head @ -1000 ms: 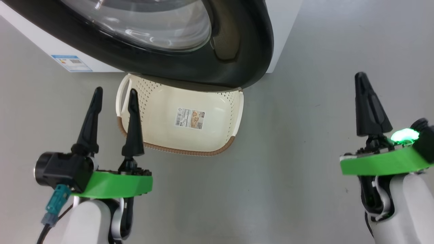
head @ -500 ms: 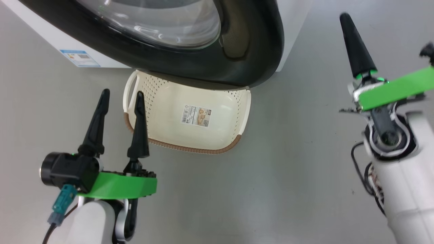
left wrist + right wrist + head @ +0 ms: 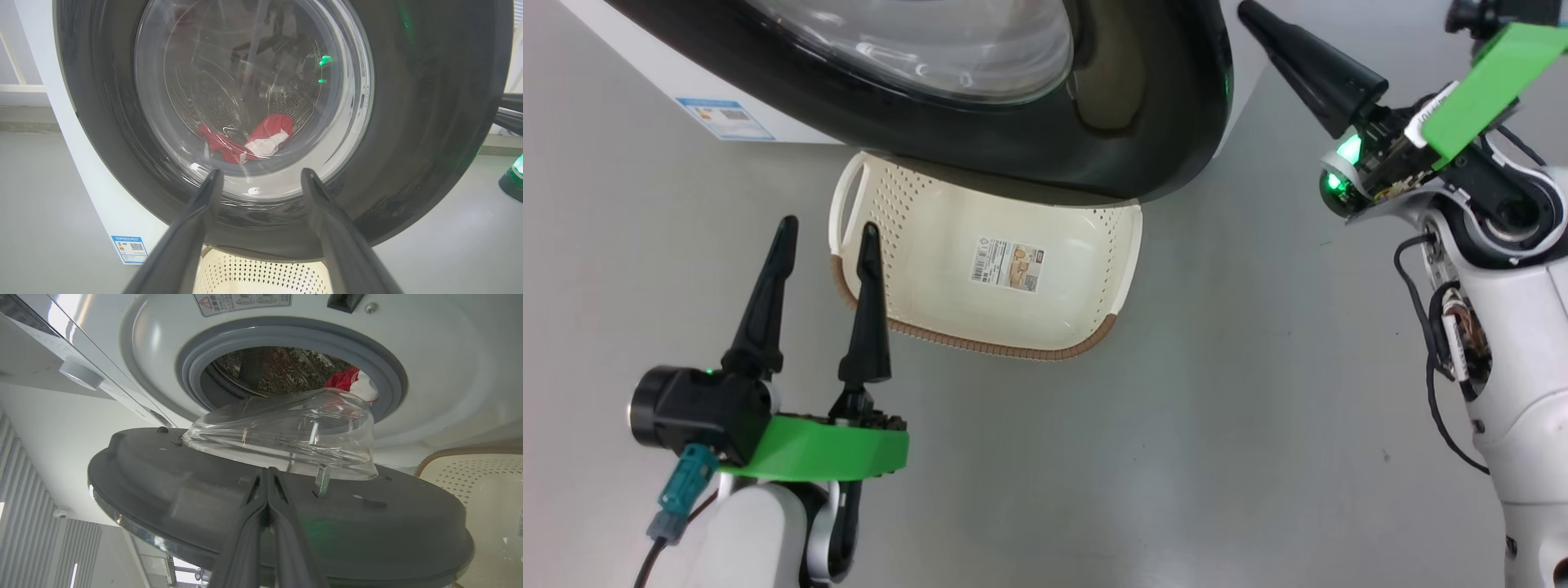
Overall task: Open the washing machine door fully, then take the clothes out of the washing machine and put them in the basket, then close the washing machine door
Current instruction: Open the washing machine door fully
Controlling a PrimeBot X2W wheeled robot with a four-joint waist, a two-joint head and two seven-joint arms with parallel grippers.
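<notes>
The washing machine door, black-rimmed with a bulging glass bowl, stands partly open over the basket. The cream basket holds nothing but its sticker. Red and white clothes lie in the steel drum, seen through the glass and past the grey ring of the washing machine. My right gripper is shut and empty, pointing at the door's right edge; in its wrist view its tip is at the door's inner face, contact unclear. My left gripper is open and empty, level with the basket's left handle.
Grey floor lies all around, with free room to the right of the basket. A blue label marks the machine's lower front corner. The door overhangs the basket's far side.
My right arm has risen and swung left, its shut fingers now tilted toward the door's edge. The head camera has shifted a little. The left gripper has stayed put.
</notes>
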